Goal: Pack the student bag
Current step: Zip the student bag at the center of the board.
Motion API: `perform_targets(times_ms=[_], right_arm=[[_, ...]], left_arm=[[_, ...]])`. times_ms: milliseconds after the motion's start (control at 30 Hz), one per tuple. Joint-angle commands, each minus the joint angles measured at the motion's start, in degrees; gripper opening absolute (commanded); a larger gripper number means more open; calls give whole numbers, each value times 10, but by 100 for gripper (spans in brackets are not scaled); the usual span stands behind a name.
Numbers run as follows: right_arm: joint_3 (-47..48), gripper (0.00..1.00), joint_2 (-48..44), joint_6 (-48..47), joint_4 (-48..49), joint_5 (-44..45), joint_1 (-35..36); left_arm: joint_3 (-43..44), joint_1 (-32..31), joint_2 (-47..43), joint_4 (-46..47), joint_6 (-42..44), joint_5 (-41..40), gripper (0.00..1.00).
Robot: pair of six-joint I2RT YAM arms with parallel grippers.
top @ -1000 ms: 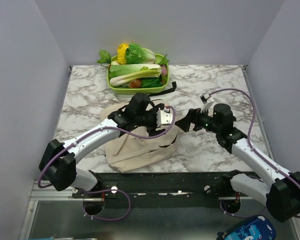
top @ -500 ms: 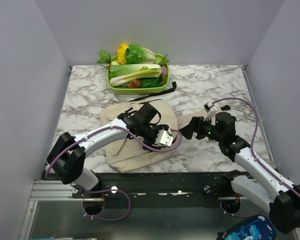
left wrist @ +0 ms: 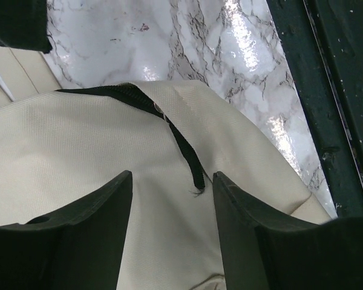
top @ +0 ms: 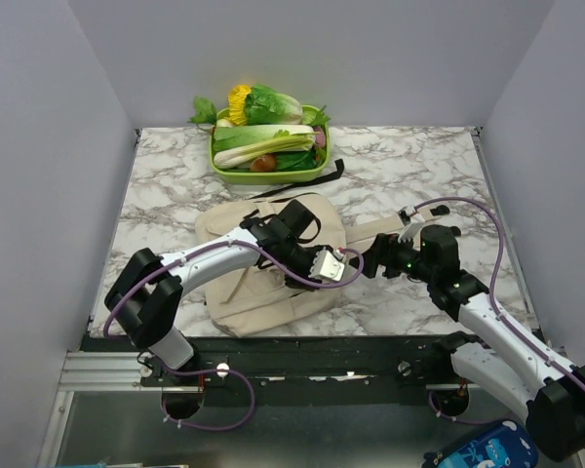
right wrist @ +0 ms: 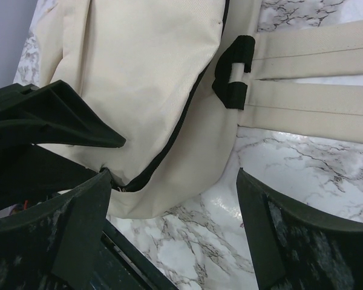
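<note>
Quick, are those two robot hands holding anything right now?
Left gripper: open, empty, over the beige canvas backpack.
Right gripper: open, holding nothing.

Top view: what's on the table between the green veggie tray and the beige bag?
Just a thin black strap on the marble table, seen from the top view.

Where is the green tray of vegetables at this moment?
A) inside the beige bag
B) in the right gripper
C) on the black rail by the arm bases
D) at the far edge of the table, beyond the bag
D: the green tray, full of vegetables, sits at the far edge of the table, beyond the student bag and apart from it.
</note>
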Motion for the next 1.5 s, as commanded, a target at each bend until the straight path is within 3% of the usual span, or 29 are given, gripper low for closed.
perform_targets(times_ms=[0,200,467,800,1100,1267,1400,1433,1467], right_arm=[[-7,91,-1,-2,8,-12,2],[-6,90,-5,-6,13,-24,3],[-9,89,-7,-1,16,-30,3],[-11,88,0,-2,20,-32,2],[-8,88,-3,-1,21,-32,3],[-9,88,-10,-2,16,-27,3],[-8,88,-14,-3,9,-25,3],[-8,88,-17,-2,8,-24,3],[-7,88,-19,-2,8,-23,3]], left_arm=[[21,-2,9,-3,18,4,60],[0,-1,13,11,37,-16,54],[10,-2,21,74,-11,-39,48],[2,-7,2,11,4,-8,49],[0,-24,10,53,-22,-15,57],[16,-30,31,60,-30,-18,56],[19,-30,37,49,-22,-23,42],[18,-30,37,42,-19,-25,27],[14,-30,35,42,-17,-26,21]])
